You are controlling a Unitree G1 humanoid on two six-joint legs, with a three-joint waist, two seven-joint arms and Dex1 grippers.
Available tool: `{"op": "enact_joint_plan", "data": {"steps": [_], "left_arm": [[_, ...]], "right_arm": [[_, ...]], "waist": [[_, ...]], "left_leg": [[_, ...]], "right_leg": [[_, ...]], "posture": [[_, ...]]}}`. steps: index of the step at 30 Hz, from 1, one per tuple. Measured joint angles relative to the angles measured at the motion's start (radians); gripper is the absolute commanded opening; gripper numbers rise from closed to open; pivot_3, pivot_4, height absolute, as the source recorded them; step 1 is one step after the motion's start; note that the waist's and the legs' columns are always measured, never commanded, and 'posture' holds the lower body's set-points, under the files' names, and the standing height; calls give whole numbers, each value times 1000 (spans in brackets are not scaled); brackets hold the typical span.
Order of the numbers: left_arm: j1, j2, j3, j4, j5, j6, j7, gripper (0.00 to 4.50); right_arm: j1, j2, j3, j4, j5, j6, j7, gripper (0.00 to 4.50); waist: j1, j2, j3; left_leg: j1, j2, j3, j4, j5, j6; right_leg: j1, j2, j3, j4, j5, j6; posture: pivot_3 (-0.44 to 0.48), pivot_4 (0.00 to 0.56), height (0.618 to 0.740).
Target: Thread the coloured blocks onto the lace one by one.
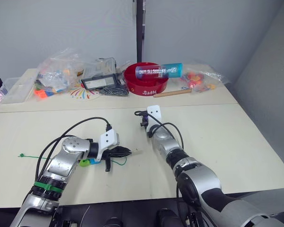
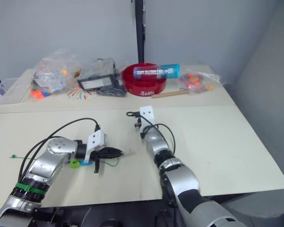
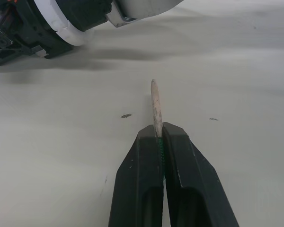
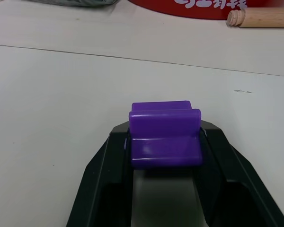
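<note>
Threading partly done, judging by a green and a blue block [image 1: 88,162] lying on the lace [image 1: 40,156] lower left of frame. Left gripper [image 3: 159,137] jaws pinched on the pale tip; right gripper [image 4: 164,142] jaws clamping a purple block [image 4: 164,133], not yet threaded.

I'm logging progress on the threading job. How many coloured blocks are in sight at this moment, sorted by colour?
purple block, held in the right gripper: 1
light green block, on the table under the left arm: 1
blue block, right beside the light green one: 1
Total in sight: 3
</note>
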Motion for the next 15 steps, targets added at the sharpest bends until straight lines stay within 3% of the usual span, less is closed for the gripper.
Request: {"op": "enact_joint_plan", "data": {"steps": [4,8,12,15], "left_arm": [[0,0,0,1,0,0,0,0],[-1,2,-1,2,0,-2,-2,0],[-6,-2,-2,16,0,-7,-2,0],[-6,-5,-3,23,0,-8,-3,0]], "right_arm": [[8,-2,-3,-45,1,-1,29,1172],[151,-17,27,-330,2,53,94,1172],[567,-88,138,-973,3,326,188,1172],[729,-138,189,-1272,13,510,225,1172]], "waist": [[0,0,0],[4,0,0],[21,2,-1],[25,1,-1]], "left_leg": [[0,0,0,0,0,0],[-1,0,-2,0,0,0],[-7,-1,-5,0,0,0],[-16,-2,-3,2,1,-1]], "right_leg": [[0,0,0,0,0,0],[0,0,-1,0,0,0],[-3,-1,-3,5,0,1],[-13,-1,-1,7,0,1]], "posture": [[0,150,731],[0,150,731],[0,150,731],[0,150,731]]}}
